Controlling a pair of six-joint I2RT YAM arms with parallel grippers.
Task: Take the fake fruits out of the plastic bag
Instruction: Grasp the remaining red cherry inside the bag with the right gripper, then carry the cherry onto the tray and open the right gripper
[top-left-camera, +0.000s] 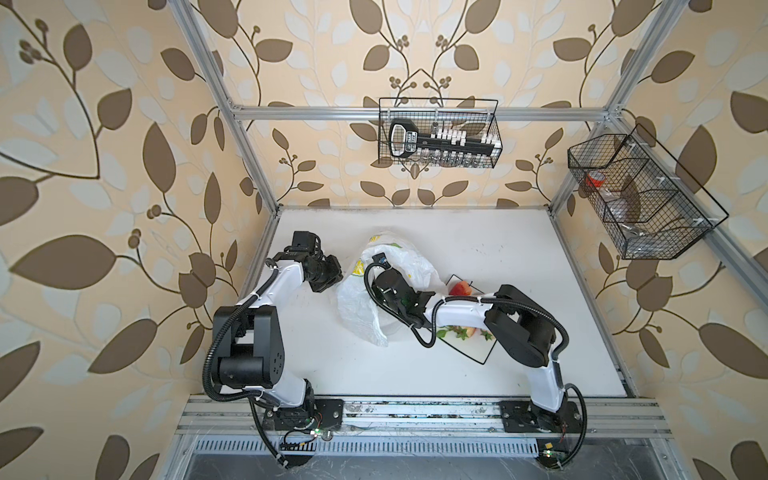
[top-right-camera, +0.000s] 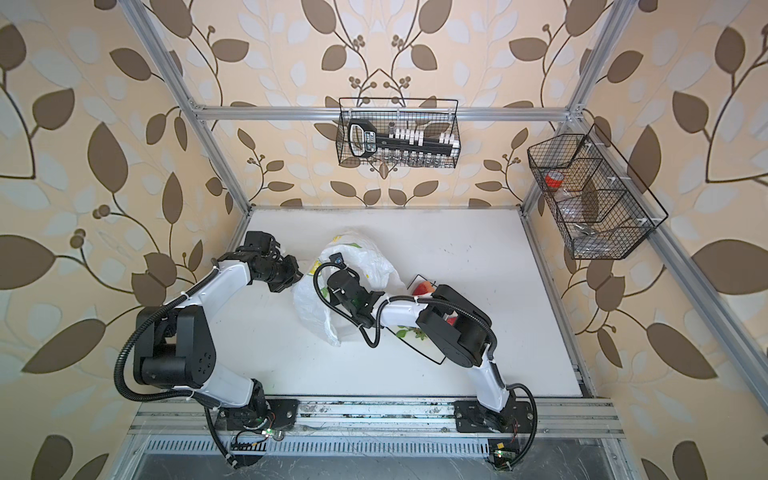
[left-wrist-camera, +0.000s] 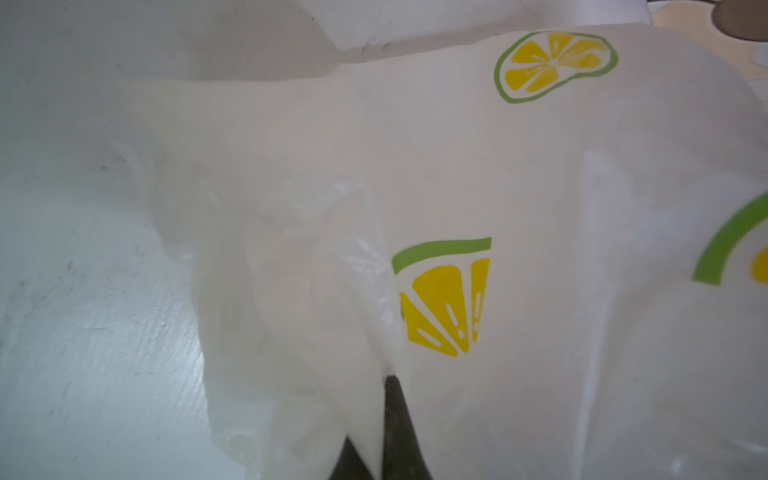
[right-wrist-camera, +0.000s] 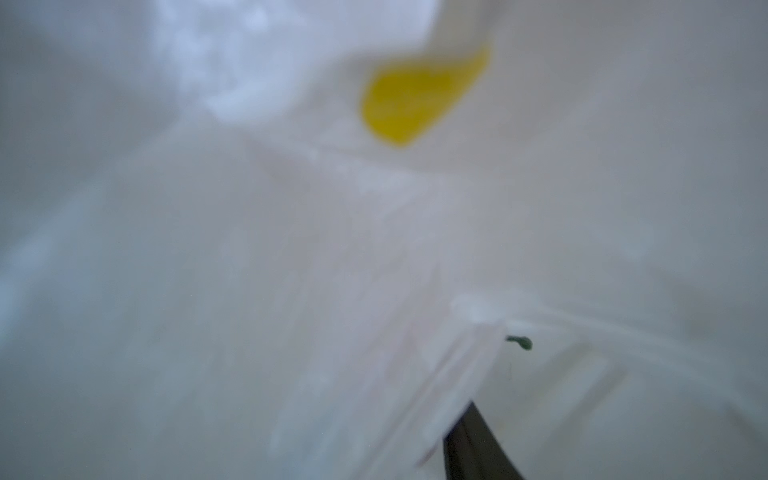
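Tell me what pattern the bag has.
The bag is white with yellow lemon slices rimmed in green; the left wrist view shows it best.

- You have the bag (top-left-camera: 360, 309) (top-right-camera: 312, 309) crumpled in a heap at the middle of the white table (top-left-camera: 519, 257). It is thin, white and see-through, printed with yellow lemon slices ringed in green, and its far side stands puffed up.
- In the left wrist view the bag (left-wrist-camera: 457, 166) is spread out wide.
- In the right wrist view you get only blurred white plastic and a yellow patch (right-wrist-camera: 415, 99); print or fruit, you cannot tell.
- Just right of the bag, a pinkish-red fruit (top-left-camera: 460, 287) (top-right-camera: 424, 288) lies on a black-rimmed white plate (top-left-camera: 467, 351).
- At the plate's near side lie a green sprig (top-left-camera: 451, 332) (top-right-camera: 409, 332) and a peach (top-left-camera: 469, 331), both partly hidden.
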